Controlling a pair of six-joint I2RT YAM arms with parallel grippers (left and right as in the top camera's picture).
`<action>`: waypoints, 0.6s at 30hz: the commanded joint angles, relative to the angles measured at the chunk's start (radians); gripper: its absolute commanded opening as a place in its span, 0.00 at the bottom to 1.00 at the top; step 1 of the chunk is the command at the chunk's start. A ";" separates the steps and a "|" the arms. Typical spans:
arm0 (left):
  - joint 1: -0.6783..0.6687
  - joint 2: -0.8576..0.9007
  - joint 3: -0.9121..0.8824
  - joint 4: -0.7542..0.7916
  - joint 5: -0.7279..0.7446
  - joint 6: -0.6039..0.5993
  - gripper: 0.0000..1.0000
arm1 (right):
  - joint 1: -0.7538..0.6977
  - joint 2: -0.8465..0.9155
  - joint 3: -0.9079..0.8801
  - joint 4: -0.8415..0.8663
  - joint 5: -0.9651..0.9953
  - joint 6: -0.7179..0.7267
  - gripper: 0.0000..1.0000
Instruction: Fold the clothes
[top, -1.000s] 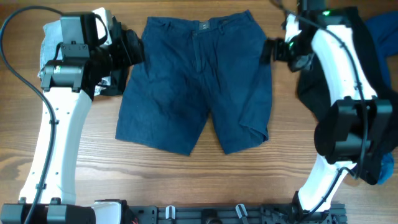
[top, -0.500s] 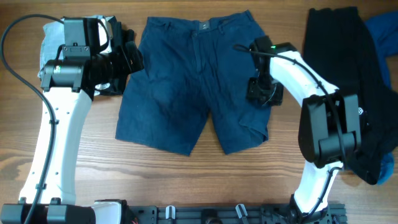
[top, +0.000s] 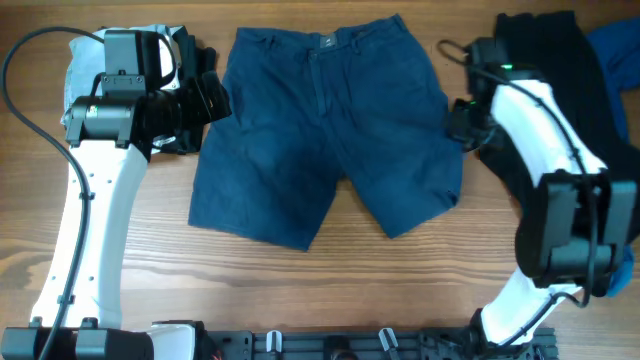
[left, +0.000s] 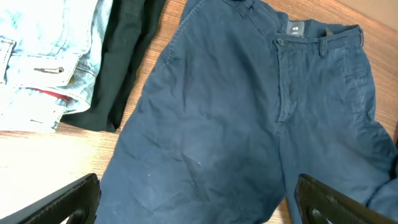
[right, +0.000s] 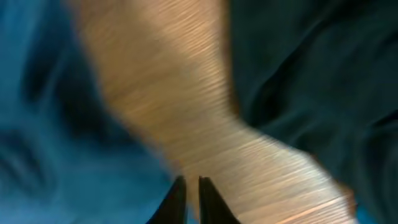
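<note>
Dark navy-blue cotton shorts (top: 320, 130) lie flat mid-table, waistband far and legs near, between the left gripper (top: 213, 98), jaws wide and empty, and the right gripper (top: 458, 120), jaws nearly closed with no cloth visibly pinched, each at a side edge.

We've got the shorts (top: 320, 130) in a deep, even navy, plain all over, with a small pale grey label (left: 293, 28) at the waistband. The table (top: 300, 290) under them is light brown with fine wood grain. To one side we see washed pale-blue denim (left: 37, 56) and a black garment (left: 124, 62), to the other a black cloth (top: 545, 40) and a brighter blue cloth (top: 615, 45). The arms (top: 90, 230) are white with black joints.
</note>
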 joint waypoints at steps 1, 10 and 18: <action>-0.002 -0.002 0.010 -0.018 -0.009 -0.008 1.00 | -0.116 -0.004 -0.001 0.011 -0.147 -0.035 1.00; -0.002 -0.002 0.010 -0.021 -0.010 -0.005 1.00 | -0.021 -0.098 -0.001 -0.139 -0.163 -0.195 0.96; -0.002 -0.002 0.010 -0.009 -0.010 -0.005 1.00 | 0.209 -0.097 -0.156 -0.040 0.013 -0.045 0.78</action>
